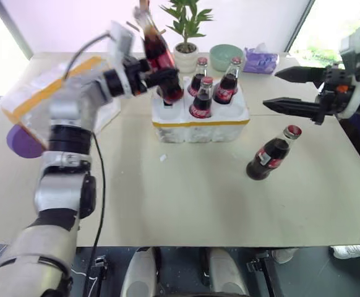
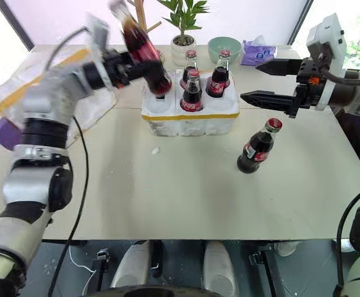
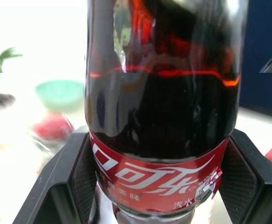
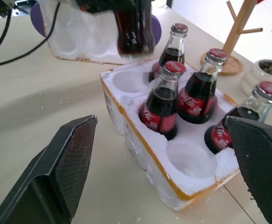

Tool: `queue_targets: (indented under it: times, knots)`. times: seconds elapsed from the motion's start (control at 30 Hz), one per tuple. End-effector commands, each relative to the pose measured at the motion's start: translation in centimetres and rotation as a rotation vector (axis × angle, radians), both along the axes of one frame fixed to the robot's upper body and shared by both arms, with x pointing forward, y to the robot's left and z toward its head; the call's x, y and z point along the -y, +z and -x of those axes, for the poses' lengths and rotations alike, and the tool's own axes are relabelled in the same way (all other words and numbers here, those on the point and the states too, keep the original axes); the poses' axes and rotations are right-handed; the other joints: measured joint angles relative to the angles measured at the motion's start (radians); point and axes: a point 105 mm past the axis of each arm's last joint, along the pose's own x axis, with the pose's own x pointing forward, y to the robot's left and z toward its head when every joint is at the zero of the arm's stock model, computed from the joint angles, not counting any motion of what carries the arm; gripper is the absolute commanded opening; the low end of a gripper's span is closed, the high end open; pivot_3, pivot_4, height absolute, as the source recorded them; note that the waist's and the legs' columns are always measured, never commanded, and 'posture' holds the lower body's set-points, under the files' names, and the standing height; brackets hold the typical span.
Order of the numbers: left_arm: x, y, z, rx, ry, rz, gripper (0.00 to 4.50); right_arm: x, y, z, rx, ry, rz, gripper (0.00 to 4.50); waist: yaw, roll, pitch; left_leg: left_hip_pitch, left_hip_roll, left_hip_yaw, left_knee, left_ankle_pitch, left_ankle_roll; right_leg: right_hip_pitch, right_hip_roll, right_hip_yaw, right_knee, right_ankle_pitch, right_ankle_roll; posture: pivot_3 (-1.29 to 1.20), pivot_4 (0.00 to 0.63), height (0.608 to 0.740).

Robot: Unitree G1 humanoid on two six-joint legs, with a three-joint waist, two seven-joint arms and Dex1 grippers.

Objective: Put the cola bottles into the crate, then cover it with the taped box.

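My left gripper [image 1: 160, 79] is shut on a cola bottle [image 1: 157, 49] low on its body, holding it tilted just above the left end of the crate [image 1: 198, 127]. Its black fingers [image 3: 61, 182] clamp the red label. The crate is a white foam tray with a yellow band; several cola bottles [image 1: 201, 99] stand in its wells, and its two front corner wells [image 4: 192, 161] are empty. Another cola bottle [image 1: 273, 154] stands alone on the table right of the crate. My right gripper [image 1: 270, 90] hovers open above and behind that bottle. The taped box [image 1: 44, 93] lies at the far left.
A potted plant [image 1: 186, 31], a green bowl [image 1: 225, 55] and a purple pack [image 1: 260, 62] stand behind the crate. A wooden stand [image 4: 239, 28] is beside the plant. A purple object [image 1: 22, 141] lies by the taped box at the table's left edge.
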Motion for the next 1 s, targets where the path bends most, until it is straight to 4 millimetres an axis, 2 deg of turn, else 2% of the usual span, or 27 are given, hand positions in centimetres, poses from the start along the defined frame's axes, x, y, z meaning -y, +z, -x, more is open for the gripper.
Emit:
queue_targets:
  times: [0.03,0.3,0.53,0.63,0.8,0.87,0.93,1.0]
  knots:
    - [-0.1,0.9,-0.2,0.130,0.010,-0.089,2.83,0.5,1.3,0.5,0.062,-0.023,-0.010,4.50,-0.002,0.000,0.000,-0.001,0.000,0.000,-0.001,0.000,0.000,-0.002,0.001,0.000,0.001,0.000,0.000,0.00,0.150,0.740]
    - [-1.8,1.6,0.0,0.137,0.022,-0.068,2.83,1.5,1.1,0.0,0.068,-0.092,-0.037,4.50,-0.002,0.001,-0.001,-0.001,0.001,0.001,0.000,0.000,0.000,-0.001,0.001,0.001,0.000,0.000,0.000,0.00,0.150,0.740]
    - [-2.4,0.9,0.3,0.124,0.022,-0.102,2.83,1.6,0.8,-0.3,0.067,-0.100,-0.045,4.50,-0.010,0.000,0.000,-0.001,0.001,0.000,-0.001,0.000,0.000,-0.002,0.001,0.001,0.001,0.000,0.000,0.00,0.150,0.740]
    - [-2.0,0.3,-0.3,0.110,0.048,-0.095,2.83,1.5,0.5,-0.5,0.062,-0.094,-0.033,4.50,-0.011,0.000,0.000,-0.001,0.001,0.001,0.000,0.000,0.000,-0.002,0.000,0.001,0.000,0.000,0.000,0.00,0.150,0.740]
    - [-0.8,-2.6,-1.5,0.063,0.101,-0.112,2.83,1.3,0.1,-0.5,0.046,-0.079,-0.010,4.50,-0.011,0.000,0.000,-0.001,0.001,0.001,0.000,0.000,0.000,-0.002,0.000,0.001,0.001,0.000,0.000,0.00,0.150,0.740]
    - [-0.6,-3.9,-1.8,0.047,0.121,-0.131,3.87,1.2,0.0,-0.5,0.042,-0.075,-0.008,4.50,-0.011,0.000,0.000,-0.002,0.001,0.000,0.000,0.000,0.000,-0.002,0.000,0.001,0.000,0.000,0.000,0.00,0.150,0.740]
    - [-0.4,-4.7,-1.8,0.040,0.122,-0.136,4.48,1.0,-0.2,-0.5,0.039,-0.071,-0.005,4.50,-0.007,0.001,0.000,-0.001,0.001,0.000,0.000,0.000,0.000,-0.001,0.000,0.001,0.001,0.000,0.000,0.00,0.150,0.740]
    - [-0.4,-4.6,-1.5,0.042,0.111,-0.122,4.48,1.0,-0.3,-0.4,0.038,-0.069,-0.002,4.50,-0.002,0.001,0.000,-0.001,0.001,0.000,0.000,0.000,0.000,-0.001,0.000,0.001,0.001,0.000,0.000,0.00,0.150,0.740]
